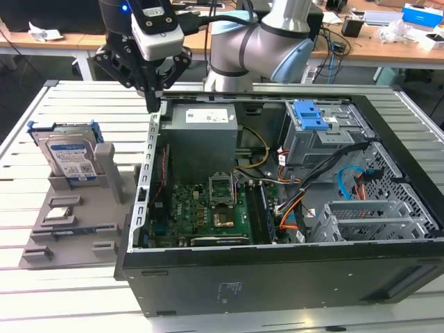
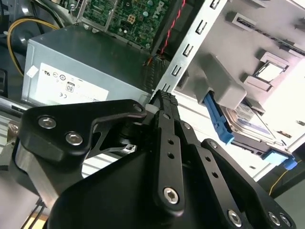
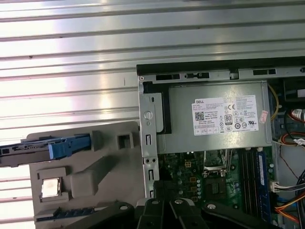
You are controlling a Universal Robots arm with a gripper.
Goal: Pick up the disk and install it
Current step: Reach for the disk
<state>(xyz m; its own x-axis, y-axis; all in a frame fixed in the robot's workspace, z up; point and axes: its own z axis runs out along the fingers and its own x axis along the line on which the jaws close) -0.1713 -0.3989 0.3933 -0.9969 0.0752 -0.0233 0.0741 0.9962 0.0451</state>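
The disk [image 1: 69, 158] is a silver hard drive with a white-and-blue label in a blue bracket. It stands upright in a grey holder [image 1: 83, 208] on the exterior view's left, beside the open computer case. Both wrist views show it as well, as the disk [image 2: 249, 120] with its label in view and as the disk [image 3: 45, 148] edge-on. My gripper [image 1: 153, 104] hangs above the case's wall near the power supply, off to the disk's right and higher. Its fingers [image 2: 163, 99] are pressed together with nothing between them.
The open case [image 1: 277, 263] holds a grey power supply box [image 1: 201, 132], a motherboard [image 1: 208, 208], loose cables and a grey drive cage with a blue latch [image 1: 312, 116]. A small chip [image 1: 61, 214] lies on the grey holder. Everything rests on a slatted white table [image 1: 41, 291].
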